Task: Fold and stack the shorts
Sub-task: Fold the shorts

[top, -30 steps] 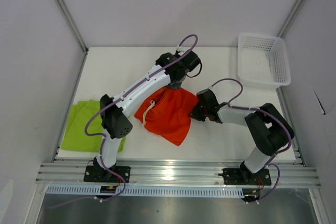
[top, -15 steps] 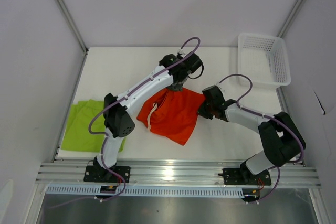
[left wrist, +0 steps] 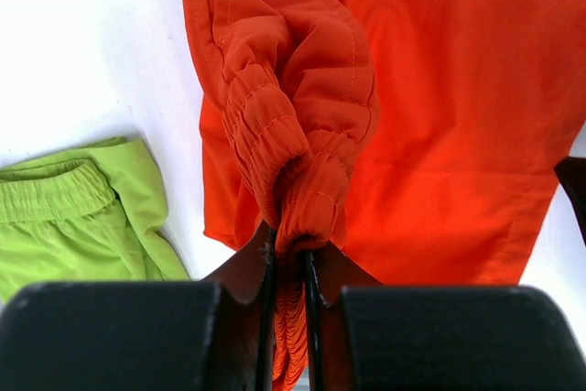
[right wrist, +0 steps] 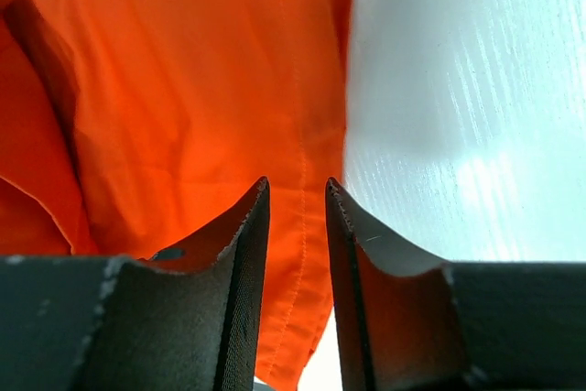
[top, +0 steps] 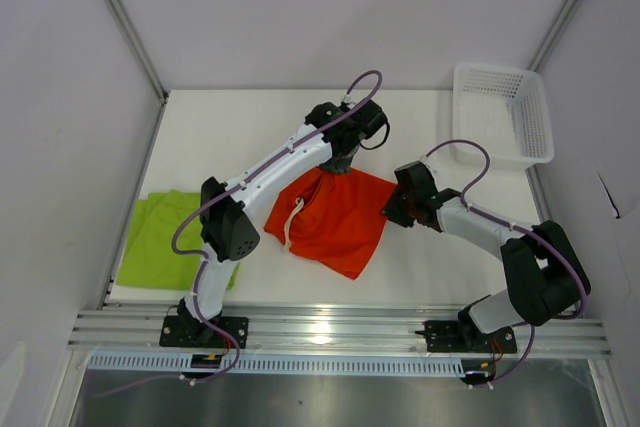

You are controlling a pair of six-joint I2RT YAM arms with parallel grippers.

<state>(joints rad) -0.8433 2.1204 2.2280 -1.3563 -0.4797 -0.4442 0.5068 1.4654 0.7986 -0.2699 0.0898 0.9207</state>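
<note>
The orange-red shorts (top: 335, 222) lie mid-table, with white drawstrings (top: 290, 222) showing at their left. My left gripper (top: 338, 162) is shut on the bunched elastic waistband (left wrist: 288, 249) and holds that top edge up; the rest of the fabric (left wrist: 439, 116) spreads below. My right gripper (top: 390, 205) is at the shorts' right edge. Its jaws stand a little apart over the hem seam (right wrist: 295, 190), with the flat fabric (right wrist: 183, 89) lying beneath them, not pinched. The lime green shorts (top: 160, 237) lie at the table's left edge and also show in the left wrist view (left wrist: 73, 217).
A white mesh basket (top: 500, 112) stands at the back right corner. Bare white table (right wrist: 458, 89) lies right of the orange shorts. Metal rails run along the near edge (top: 330, 327), and walls close the sides.
The orange shorts look much as before, with their lower part still draped on the table. My right gripper moved right and back along the shorts' right edge, and its elbow swung out to the right.
</note>
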